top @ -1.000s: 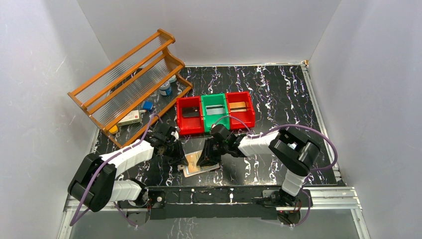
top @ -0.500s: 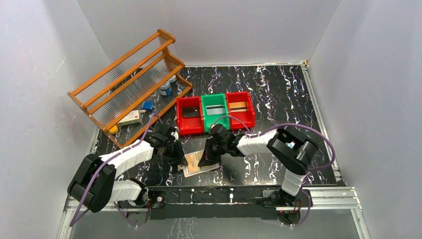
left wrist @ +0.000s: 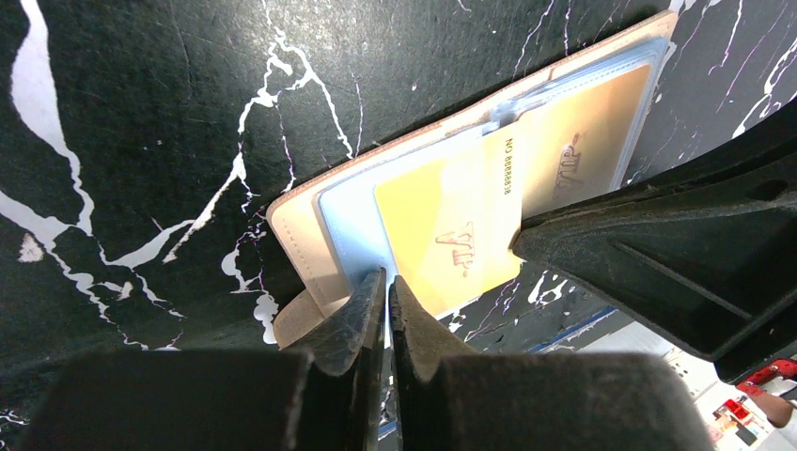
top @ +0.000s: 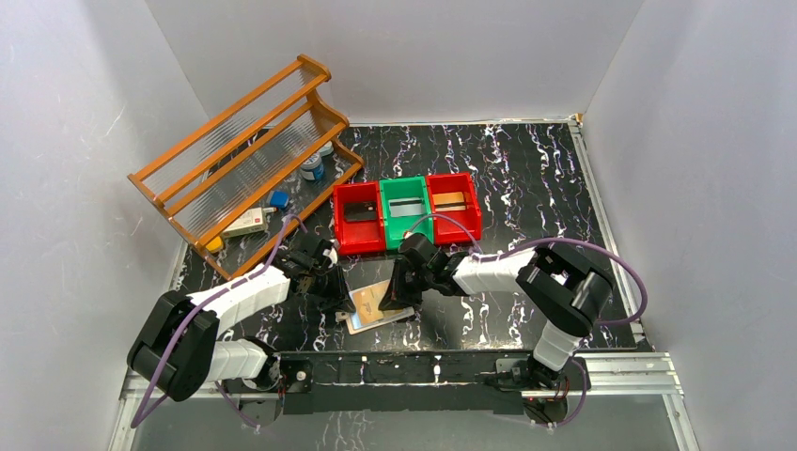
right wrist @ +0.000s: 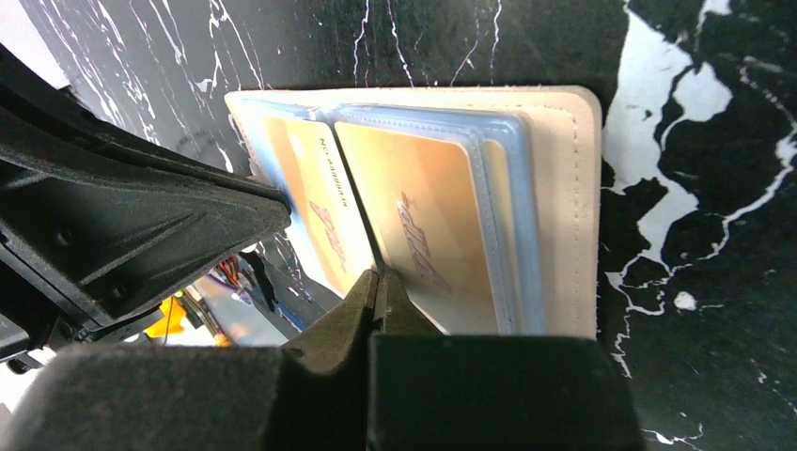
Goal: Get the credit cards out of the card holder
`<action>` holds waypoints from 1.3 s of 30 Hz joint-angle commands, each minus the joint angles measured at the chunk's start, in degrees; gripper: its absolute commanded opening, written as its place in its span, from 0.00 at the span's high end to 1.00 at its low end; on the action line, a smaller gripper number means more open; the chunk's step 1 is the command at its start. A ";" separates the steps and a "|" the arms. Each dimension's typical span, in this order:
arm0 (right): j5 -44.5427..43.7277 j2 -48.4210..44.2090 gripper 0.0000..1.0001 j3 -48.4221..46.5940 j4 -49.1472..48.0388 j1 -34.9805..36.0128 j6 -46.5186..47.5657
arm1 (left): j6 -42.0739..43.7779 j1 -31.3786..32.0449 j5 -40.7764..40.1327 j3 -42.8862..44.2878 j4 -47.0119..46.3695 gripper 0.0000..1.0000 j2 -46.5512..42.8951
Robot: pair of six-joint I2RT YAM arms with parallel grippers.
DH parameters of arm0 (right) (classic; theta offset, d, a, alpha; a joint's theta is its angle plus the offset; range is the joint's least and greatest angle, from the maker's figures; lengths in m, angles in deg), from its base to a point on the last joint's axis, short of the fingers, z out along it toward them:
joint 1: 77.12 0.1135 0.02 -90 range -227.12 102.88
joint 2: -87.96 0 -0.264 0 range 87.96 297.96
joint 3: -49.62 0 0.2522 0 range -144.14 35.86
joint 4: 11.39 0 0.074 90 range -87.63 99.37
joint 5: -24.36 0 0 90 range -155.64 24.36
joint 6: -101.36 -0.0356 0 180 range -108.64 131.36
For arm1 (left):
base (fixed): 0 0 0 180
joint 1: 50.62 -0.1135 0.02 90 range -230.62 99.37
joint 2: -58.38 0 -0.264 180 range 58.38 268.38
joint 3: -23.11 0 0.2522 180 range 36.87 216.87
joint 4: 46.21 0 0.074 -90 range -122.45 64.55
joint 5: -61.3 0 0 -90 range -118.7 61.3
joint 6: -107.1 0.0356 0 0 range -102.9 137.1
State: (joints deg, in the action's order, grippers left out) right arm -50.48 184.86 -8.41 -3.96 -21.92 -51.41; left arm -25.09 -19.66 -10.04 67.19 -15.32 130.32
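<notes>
A: Where's your card holder (top: 368, 311), and which way?

B: Open on the counter (top: 526, 169) btw both claws. Long axis approx left-right, right end angled away. Your left claw (left wrist: 386, 282): nearly pressed together, pinching the blue sleeve (left wrist: 343, 225). Right claw (right wrist: 381, 279): clamped on a gold card (left wrist: 451, 235) edge.

Tan card holder (top: 374, 312) lying open and flat on the near side of the green bin (top: 405, 183), pale blue glossy sleeves facing up — gold cards (left wrist: 451, 235) with dark lettering tucked inside, overlapping
</notes>
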 commanded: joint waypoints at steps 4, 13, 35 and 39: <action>-0.22 -1.17 0.91 0.67 -1.97 -0.44 0.20 | 0.78 0.28 0.74 -0.75 1.77 0.94 -0.99; 2.33 1.71 0.66 0.18 -3.90 -0.36 -0.69 | 1.04 0.28 1.30 -0.54 1.60 0.95 -0.34; 4.47 3.22 0.99 1.56 -10.74 -0.51 -3.07 | 0.80 0.37 1.47 -0.76 1.07 0.98 -0.33; 2.38 -0.18 1.00 2.69 -8.50 -0.83 -2.70 | 0.88 0.40 1.17 -0.84 1.07 0.98 -0.54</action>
State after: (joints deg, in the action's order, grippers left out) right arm -45.17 188.93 -7.10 -13.86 -22.36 -54.47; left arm -24.65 -19.58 -9.13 67.19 -15.59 130.34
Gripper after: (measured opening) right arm 0.024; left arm 0.021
